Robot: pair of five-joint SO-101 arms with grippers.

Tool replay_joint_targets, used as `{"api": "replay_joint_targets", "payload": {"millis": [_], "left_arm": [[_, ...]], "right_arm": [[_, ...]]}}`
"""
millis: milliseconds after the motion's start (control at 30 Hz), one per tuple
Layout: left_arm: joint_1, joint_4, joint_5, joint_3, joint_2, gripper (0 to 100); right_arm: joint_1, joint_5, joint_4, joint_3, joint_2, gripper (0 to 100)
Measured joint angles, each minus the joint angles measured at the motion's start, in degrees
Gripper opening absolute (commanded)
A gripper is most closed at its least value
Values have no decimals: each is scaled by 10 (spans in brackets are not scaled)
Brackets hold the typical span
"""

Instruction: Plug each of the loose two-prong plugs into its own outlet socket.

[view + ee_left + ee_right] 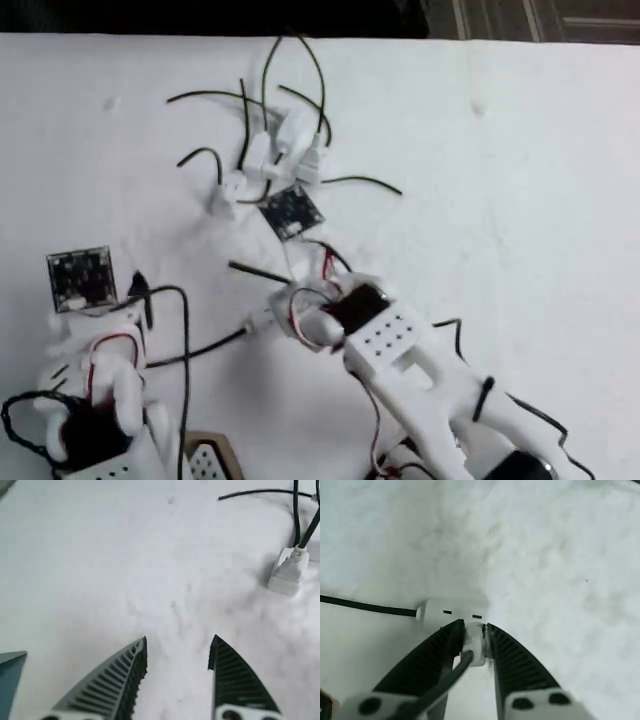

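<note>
Right claw (474, 626) pinches a small white plug (475, 645) by its body, nosed up against the socket (451, 613) on the bench (555, 540). Light, hard plastic, likely slippery; stiff cable (440, 685) may tug. Left claw (179, 640) gapes wide, holding nothing.

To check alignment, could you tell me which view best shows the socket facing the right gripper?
The right wrist view: the socket sits close, both slots visible, beyond the plug in the right gripper. The high view shows it small beside that arm; the left wrist view faces elsewhere.
</note>
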Motion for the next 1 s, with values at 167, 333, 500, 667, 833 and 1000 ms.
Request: {"api": "replay_joint_targets", "payload": {"millis": [167, 333, 500, 667, 833, 1000], "left_arm": [[-3, 0, 0, 17, 1, 211], [-3, 0, 0, 17, 1, 211], [-3, 0, 0, 18, 1, 211], [-3, 0, 0, 18, -3, 211], [-3, 0, 0, 18, -3, 211], [-3, 0, 0, 18, -3, 211]], "right_arm": [[0, -11, -39, 0, 35, 17], [-1, -11, -62, 0, 62, 17], [9, -11, -73, -3, 86, 17], [9, -11, -73, -3, 87, 17], [17, -11, -99, 13, 87, 17], [18, -12, -160, 57, 79, 17]]}}
